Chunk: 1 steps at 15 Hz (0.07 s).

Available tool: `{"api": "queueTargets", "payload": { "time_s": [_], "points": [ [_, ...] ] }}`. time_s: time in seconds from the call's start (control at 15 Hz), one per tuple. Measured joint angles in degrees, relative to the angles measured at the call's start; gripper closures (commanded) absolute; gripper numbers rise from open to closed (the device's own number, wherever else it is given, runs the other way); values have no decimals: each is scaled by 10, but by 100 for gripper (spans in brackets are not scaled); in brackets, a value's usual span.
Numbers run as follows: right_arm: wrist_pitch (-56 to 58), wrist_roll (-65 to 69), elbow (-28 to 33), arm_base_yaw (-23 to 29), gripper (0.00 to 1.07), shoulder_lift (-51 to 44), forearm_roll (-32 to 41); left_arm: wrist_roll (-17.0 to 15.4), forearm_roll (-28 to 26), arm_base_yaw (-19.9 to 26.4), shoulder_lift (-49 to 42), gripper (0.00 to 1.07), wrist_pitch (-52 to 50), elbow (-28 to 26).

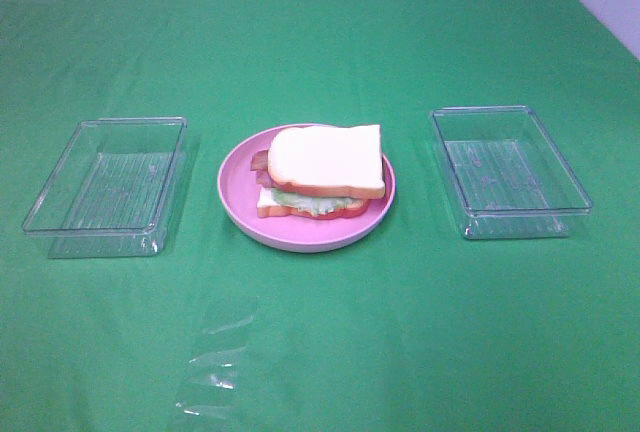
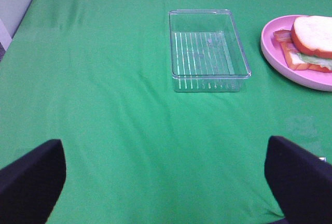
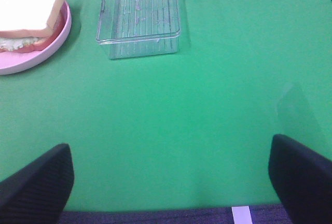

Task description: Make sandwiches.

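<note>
1. The sandwich (image 1: 322, 174) sits fully stacked on the pink plate (image 1: 240, 207), between two clear trays; assembly looks finished.
2. Both grippers, left (image 2: 166, 182) and right (image 3: 171, 182), hang apart, holding nothing; likely nothing remains but retreat.

Bright, even overhead light, soft shadows, glare on the clear trays (image 1: 108, 187); edges perhaps slightly soft.

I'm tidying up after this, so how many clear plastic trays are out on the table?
2. One clear tray sits left of the pink plate holding the sandwich; the other clear tray sits to its right. Both look empty, and none appears hidden.
</note>
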Motion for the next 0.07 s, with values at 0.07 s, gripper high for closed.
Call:
{"api": "queueTargets", "payload": {
  "time_s": [0.07],
  "points": [
    [0, 0, 0, 0, 10, 0, 0, 0, 0, 0, 0, 10, 0, 0]
  ]
}}
